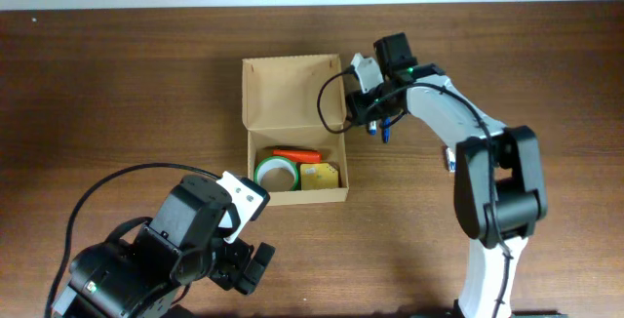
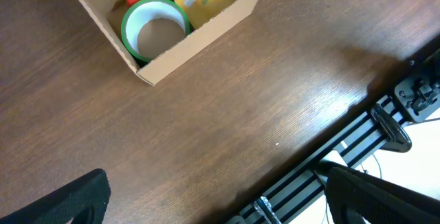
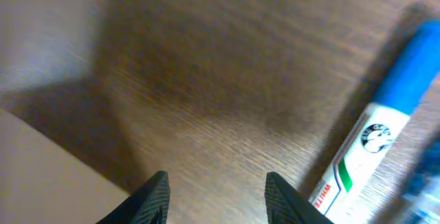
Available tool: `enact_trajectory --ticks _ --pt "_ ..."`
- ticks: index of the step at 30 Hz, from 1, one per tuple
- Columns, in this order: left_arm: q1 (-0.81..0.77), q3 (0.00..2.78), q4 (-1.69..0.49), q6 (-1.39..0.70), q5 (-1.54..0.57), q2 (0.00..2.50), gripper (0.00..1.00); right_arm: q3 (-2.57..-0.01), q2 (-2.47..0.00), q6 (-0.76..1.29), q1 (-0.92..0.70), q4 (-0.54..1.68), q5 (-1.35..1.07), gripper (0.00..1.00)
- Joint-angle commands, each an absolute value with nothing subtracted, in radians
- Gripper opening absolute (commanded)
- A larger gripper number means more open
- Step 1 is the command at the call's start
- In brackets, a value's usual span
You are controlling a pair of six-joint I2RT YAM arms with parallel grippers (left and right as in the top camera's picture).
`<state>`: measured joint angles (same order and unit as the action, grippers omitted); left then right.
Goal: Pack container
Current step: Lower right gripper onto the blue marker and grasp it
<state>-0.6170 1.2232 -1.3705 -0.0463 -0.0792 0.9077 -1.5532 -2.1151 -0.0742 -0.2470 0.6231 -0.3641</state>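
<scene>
Overhead: the container (image 1: 292, 89) stands centrally, lid folded back; the right gripper (image 1: 378, 125) hangs beside its right wall, the left gripper (image 1: 246, 265) near its front-left corner. Left wrist: jaws fully spread, empty. Right wrist: jaws partly apart, empty; a blue-capped marker (image 3: 381, 138) lies alongside.

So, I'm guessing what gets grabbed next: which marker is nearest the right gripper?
The blue-capped white marker, lying on the table just beside the right gripper. The orange marker lies farther off, inside the container.
</scene>
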Motion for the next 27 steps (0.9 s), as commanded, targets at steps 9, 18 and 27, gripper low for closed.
enact_trajectory --ticks 9,18,27 --pt "-0.619 1.239 -1.370 -0.053 -0.090 0.904 1.00 -1.551 -2.003 -0.049 -0.196 0.648 -0.320 0.46" --pt "-0.619 1.239 -1.370 -0.053 -0.090 0.904 1.00 -1.550 -2.004 -0.017 -0.176 0.665 -0.162 0.46" --pt "-0.619 1.239 -1.370 -0.053 -0.090 0.904 1.00 -1.548 -2.014 0.010 -0.176 0.629 -0.160 0.46"
